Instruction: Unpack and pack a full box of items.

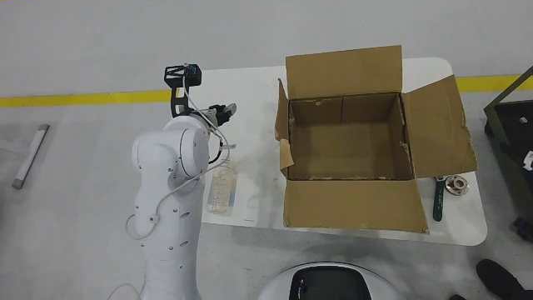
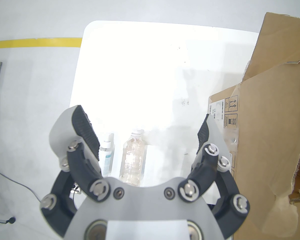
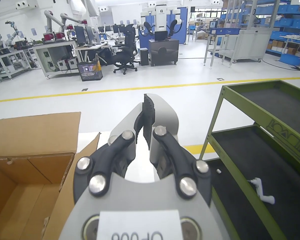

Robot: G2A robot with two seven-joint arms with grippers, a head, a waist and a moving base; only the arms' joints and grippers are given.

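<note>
An open cardboard box [image 1: 343, 72] stands on the white table [image 1: 250, 90] with all flaps spread and a bare floor inside. A clear plastic bottle [image 1: 221, 188] lies on the table left of the box. My left gripper [image 1: 223, 113] hovers over the table's left part, open and holding nothing. In the left wrist view the left gripper [image 2: 143, 119] frames the clear bottle [image 2: 133, 158], a small white bottle with a teal label [image 2: 107, 154] and the box's side wall [image 2: 270, 131]. My right gripper [image 3: 148, 107] is shut on nothing, raised beside the box [image 3: 35, 136].
A green-handled tool [image 1: 438, 200] and a round metal part [image 1: 456, 186] lie on the table right of the box. A green cart [image 3: 260, 151] with black shelves stands off the table's right end; a small white part [image 3: 263, 193] lies on its shelf.
</note>
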